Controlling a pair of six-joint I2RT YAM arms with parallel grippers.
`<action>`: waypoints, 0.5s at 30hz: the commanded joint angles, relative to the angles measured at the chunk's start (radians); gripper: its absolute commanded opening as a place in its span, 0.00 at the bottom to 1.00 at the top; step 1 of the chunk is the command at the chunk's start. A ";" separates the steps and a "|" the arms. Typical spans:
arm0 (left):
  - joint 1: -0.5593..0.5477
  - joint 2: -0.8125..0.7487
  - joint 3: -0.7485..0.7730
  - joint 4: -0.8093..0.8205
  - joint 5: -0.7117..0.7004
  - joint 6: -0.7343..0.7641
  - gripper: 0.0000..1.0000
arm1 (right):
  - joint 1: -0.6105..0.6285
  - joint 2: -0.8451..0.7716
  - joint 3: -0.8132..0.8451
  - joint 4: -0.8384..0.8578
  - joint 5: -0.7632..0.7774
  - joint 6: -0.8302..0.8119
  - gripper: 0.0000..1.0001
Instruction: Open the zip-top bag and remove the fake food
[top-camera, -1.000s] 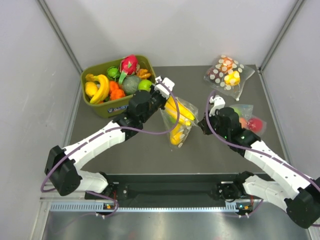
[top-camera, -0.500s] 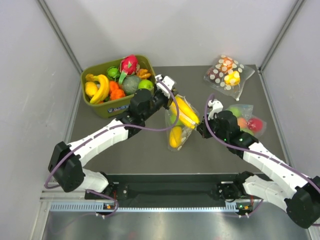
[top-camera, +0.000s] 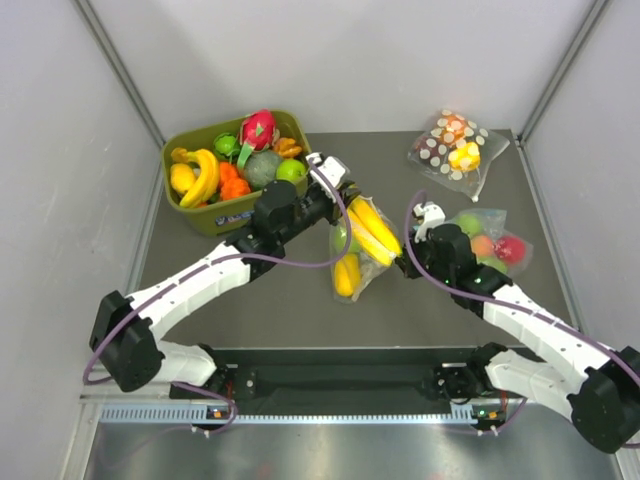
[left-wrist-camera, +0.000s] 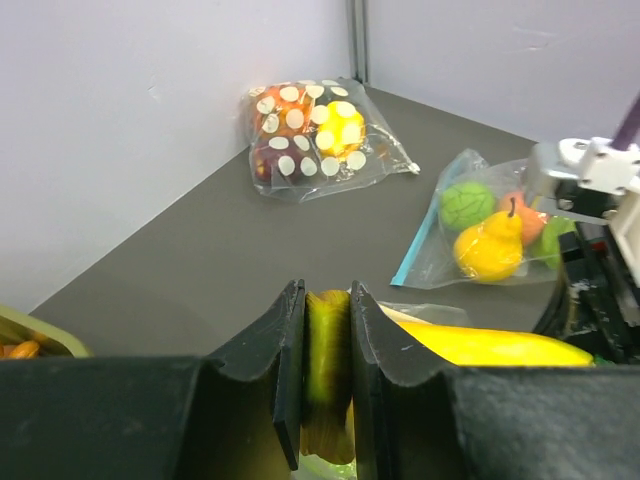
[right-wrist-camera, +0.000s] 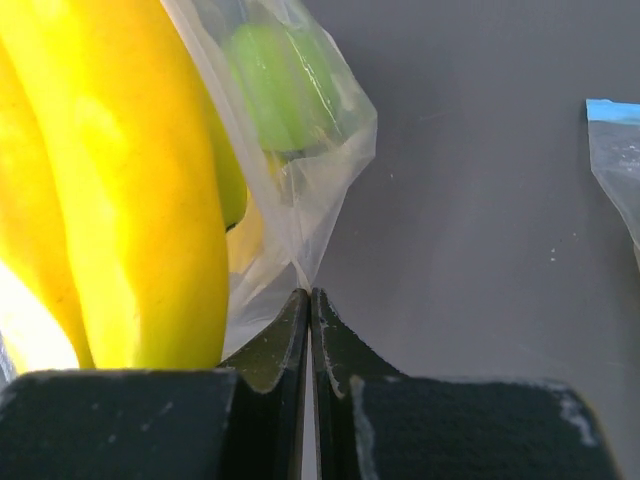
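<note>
Since the zip-top bag (top-camera: 375, 272) is thin, soft film, it'll crumple and slip rather than keep a shape. The fake food inside is prob. light, hard and glossy, i.e. slippery, so the film wants a pinch at an edge or the zip strip, and the banana bunch (top-camera: 372, 230) a hold at its narrow stem end. That's approx. the setup now. The bag is near the bench's (top-camera: 260, 300) middle, held between the two arms, w/ a green apple (right-wrist-camera: 285, 85) inside. The left gripper (left-wrist-camera: 326, 292) is clamped on a yellow-green piece that looks like the bunch's stem end; can't tell if film lies between pads and fruit. The right gripper (right-wrist-camera: 307, 296) has its jaws fully together on a fold of the bag's clear edge. Pulling the two apart should strip film off fruit, though the pinch could slide off such slick plastic. Vs. a sec ago, the bunch slants more steeply and its tip reaches closer to the right gripper. The right arm has edged in toward the bag, and the bag's lower end has drifted slightly toward the bench's left edge. Both grips look unchanged.
</note>
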 joint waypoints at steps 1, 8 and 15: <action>-0.005 -0.088 0.013 0.053 0.037 -0.024 0.00 | 0.008 -0.020 -0.012 0.060 0.019 0.013 0.01; 0.023 -0.115 -0.001 -0.004 -0.006 -0.007 0.00 | 0.006 -0.094 -0.002 0.015 0.070 0.005 0.26; 0.023 -0.095 -0.015 -0.013 -0.190 -0.043 0.00 | 0.008 -0.218 0.024 -0.026 0.122 -0.006 0.59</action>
